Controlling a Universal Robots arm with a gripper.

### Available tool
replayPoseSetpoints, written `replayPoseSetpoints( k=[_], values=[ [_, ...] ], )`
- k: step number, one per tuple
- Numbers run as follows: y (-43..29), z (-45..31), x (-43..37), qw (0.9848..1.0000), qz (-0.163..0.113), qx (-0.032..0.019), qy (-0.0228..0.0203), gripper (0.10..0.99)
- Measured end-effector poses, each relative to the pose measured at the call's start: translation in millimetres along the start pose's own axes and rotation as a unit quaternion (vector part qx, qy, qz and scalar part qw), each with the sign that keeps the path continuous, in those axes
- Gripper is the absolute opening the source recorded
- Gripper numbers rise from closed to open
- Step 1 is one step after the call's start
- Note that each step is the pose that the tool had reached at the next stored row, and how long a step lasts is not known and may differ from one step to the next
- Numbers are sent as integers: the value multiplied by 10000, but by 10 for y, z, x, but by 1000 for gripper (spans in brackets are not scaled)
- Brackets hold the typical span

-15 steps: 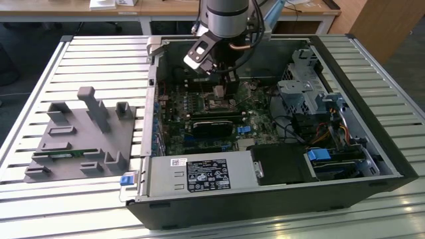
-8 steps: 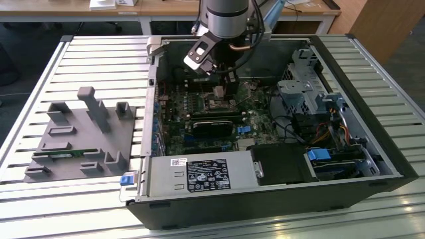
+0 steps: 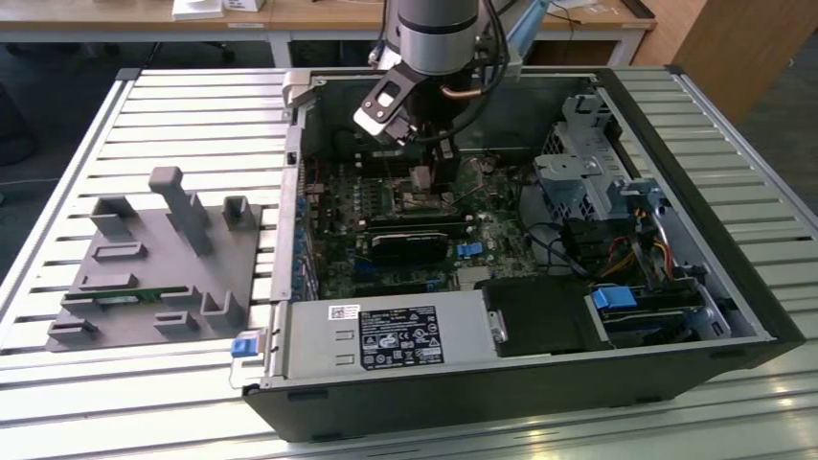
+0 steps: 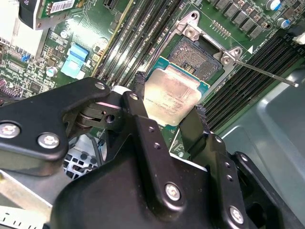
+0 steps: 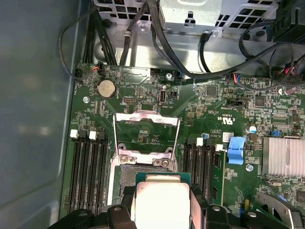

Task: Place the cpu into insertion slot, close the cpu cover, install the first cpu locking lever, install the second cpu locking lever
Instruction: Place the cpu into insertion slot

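Clamping the cpu (image 4: 174, 95) between the jaws right now, with black fingers (image 4: 140, 112) set wide on two opposite edges and the pale metal face turned up toward both wrist cameras. Set low inside the open computer case (image 3: 576, 402) on the slatted bench (image 3: 192, 105), going by the exterior view. Holding the chip over the near half of the insertion slot (image 4: 198, 55), just ahead of the jaws' tips, with the dark pin field of the far half left uncovered; cannot tell whether touching the socket or hanging just above it. Looking further ahead of the jaws in the first wrist view, finding the cpu cover (image 5: 147, 116) swung up and open, with green board visible through its square window. Spotting a thin locking lever (image 4: 264, 72) angled out free to one side of the jaws in the second wrist view. Flanked on both sides of the jaws by rows of long black memory slots (image 5: 88, 176). Well away from the jaws, outside the case, catching a grey fixture block (image 3: 167, 259) lying on the bench.
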State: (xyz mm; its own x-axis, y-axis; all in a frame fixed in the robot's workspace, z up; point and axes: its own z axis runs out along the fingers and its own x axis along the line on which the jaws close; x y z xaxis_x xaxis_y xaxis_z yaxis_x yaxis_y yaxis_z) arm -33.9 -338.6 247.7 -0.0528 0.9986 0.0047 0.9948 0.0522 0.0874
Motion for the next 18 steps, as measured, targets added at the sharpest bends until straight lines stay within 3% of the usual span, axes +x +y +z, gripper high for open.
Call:
replayPoseSetpoints(
  k=[10, 18],
  values=[
    [-1, 11, 3, 10000, 7, -1, -1, 541],
    [-3, 66, 61, 9999, 126, -1, -15, 541]
  ],
)
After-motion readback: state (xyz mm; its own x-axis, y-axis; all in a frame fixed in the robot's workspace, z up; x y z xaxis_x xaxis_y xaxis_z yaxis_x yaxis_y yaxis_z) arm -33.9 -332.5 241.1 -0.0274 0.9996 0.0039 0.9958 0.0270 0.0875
